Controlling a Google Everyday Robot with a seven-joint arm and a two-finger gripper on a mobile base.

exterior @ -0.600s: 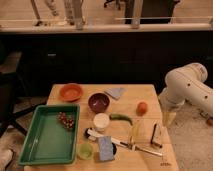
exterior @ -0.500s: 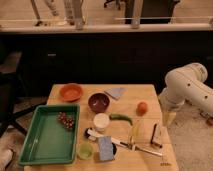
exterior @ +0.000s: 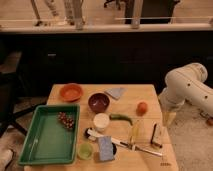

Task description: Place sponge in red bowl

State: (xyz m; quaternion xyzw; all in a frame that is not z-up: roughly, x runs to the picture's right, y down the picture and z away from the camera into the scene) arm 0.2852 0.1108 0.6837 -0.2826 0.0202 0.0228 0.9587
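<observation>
Topping wooden table [exterior: 134, 93], red bowl [exterior: 71, 92], green tray [exterior: 42, 136]; hand [exterior: 169, 118] wide beside its edge, dark counter [exterior: 100, 55] behind

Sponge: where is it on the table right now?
In the camera view the sponge lies near the table's front edge, just right of the green cup and in front of the white cup; the gripper hangs beside the table's right edge.

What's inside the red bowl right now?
The red bowl shows a bare orange-red inside, nothing in it; only a sliver behind its near rim is hidden. The sponge lies near the table's front edge. The gripper hangs open off the table's right side.
</observation>
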